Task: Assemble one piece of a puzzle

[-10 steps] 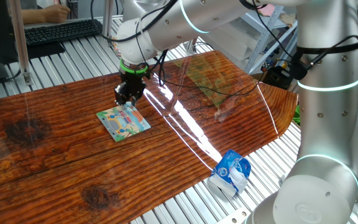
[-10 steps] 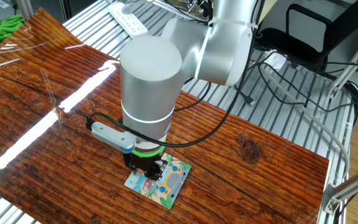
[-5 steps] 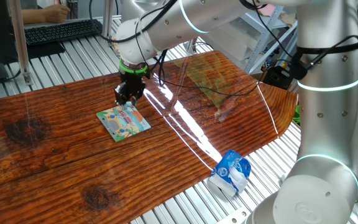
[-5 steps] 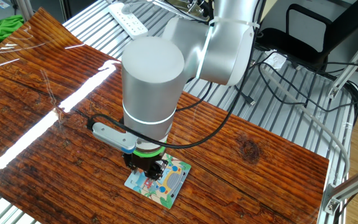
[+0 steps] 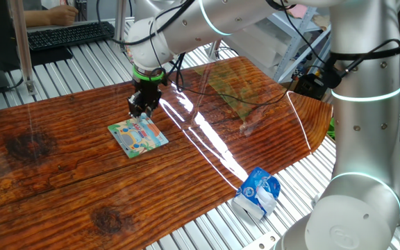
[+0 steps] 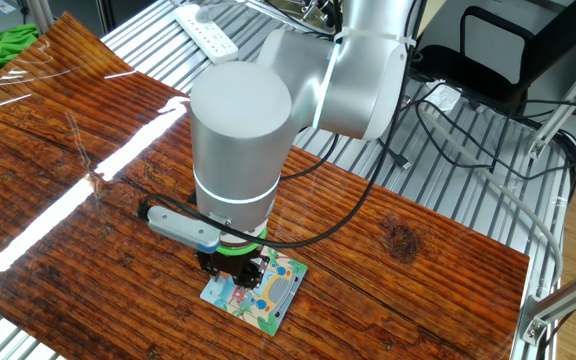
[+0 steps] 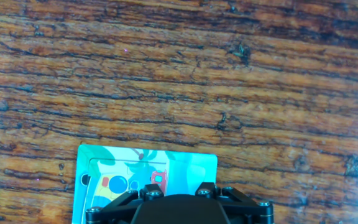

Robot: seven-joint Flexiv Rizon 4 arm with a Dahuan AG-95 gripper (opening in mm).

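Gripper sits low over puzzle edge; jaws hidden, can't tell state. Piece not visible. Descend straight, press gently.

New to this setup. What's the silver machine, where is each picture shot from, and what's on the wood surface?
The silver machine is a single robot arm ending in a two-finger gripper. Two pictures come from fixed cameras on different sides of the table; the third is from a camera on the hand, looking down along the fingers. On the wood lies the puzzle, a small square board with a teal border and a cartoon picture. The gripper sits right at one edge of it. The hand view shows only part of the board and none of the fingertips, so I cannot tell whether the gripper is open or holding a piece. A crumpled blue and white packet lies near the table's edge.
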